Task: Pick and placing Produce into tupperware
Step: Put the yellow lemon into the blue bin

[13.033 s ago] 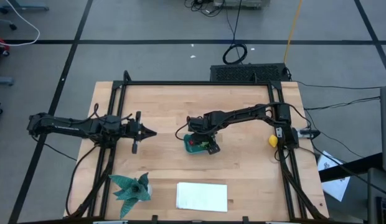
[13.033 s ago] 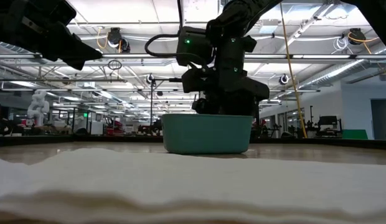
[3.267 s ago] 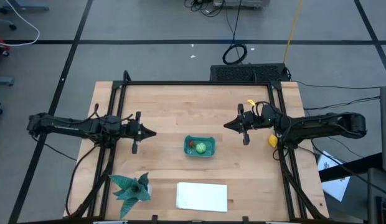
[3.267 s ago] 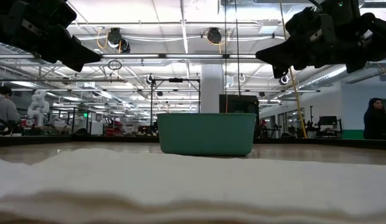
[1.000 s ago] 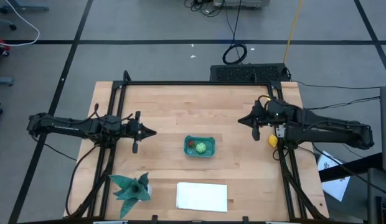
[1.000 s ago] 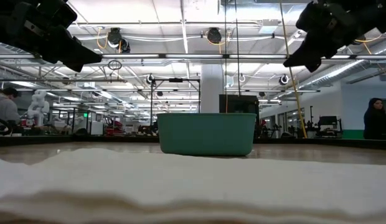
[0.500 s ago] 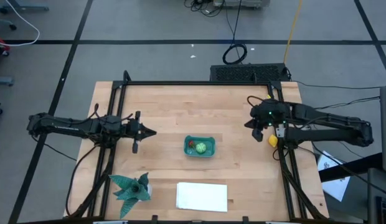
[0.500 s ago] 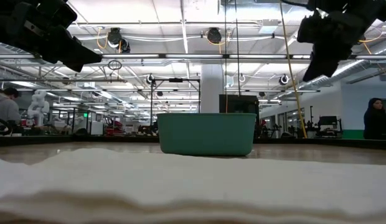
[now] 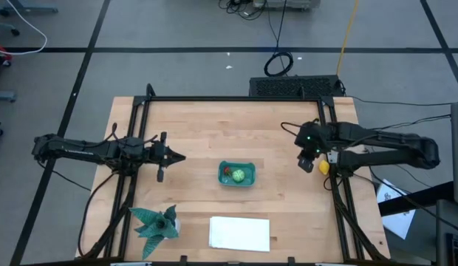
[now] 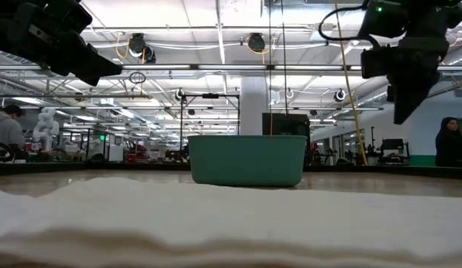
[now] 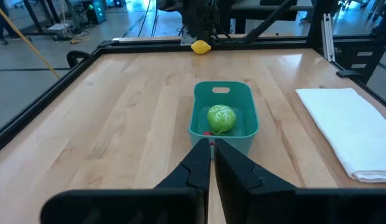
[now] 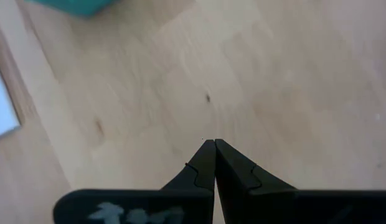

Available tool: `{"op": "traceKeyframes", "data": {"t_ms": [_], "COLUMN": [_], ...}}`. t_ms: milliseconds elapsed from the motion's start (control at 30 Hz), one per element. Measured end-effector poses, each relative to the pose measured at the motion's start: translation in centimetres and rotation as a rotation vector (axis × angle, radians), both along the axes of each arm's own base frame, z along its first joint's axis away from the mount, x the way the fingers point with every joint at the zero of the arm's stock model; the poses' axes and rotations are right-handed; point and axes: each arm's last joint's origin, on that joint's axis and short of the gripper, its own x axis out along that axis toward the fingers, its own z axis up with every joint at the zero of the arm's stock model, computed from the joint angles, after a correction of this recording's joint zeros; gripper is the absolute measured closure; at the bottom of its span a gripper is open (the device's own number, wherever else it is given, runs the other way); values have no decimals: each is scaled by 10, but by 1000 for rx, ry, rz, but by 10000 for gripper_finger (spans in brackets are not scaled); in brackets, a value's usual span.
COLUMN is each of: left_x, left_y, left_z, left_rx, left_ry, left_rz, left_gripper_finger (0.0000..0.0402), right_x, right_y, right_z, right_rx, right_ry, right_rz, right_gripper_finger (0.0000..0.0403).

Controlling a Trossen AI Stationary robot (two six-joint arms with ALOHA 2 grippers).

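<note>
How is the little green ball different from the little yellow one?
The light green round produce lies inside the teal tub; the yellow produce lies outside it, on the bare wood at the table's right edge. The green one has the red produce right beside it; the yellow one lies alone, with the right gripper, shut, just beside it. Both are tiny, far smaller than the tub.

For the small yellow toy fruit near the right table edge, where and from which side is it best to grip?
Probably grip the small yellow toy fruit across its rounded middle, from above: it lies on the wooden table close to the black frame rail, so side access looks cramped.
</note>
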Motion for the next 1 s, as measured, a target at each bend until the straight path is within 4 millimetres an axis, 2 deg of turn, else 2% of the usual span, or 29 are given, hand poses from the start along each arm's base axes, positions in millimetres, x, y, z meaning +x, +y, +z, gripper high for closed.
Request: {"op": "traceKeyframes", "data": {"t_ms": [133, 300, 567, 1000], "left_x": [0, 0, 0, 0], "left_y": [0, 0, 0, 0], "left_z": [0, 0, 0, 0], "left_rx": [2, 1, -1, -9], "left_ry": [0, 0, 1, 1], "left_rz": [-1, 0, 0, 2], "left_gripper_finger": [376, 376, 376, 376], "right_x": [5, 7, 11, 17], "right_y": [-2, -2, -3, -5], "right_z": [12, 23, 9, -3], "right_rx": [20, 61, 143, 189], "right_ry": [67, 248, 532, 687], "right_rz": [1, 2, 0, -14], "right_gripper_finger": [403, 403, 403, 398]}}
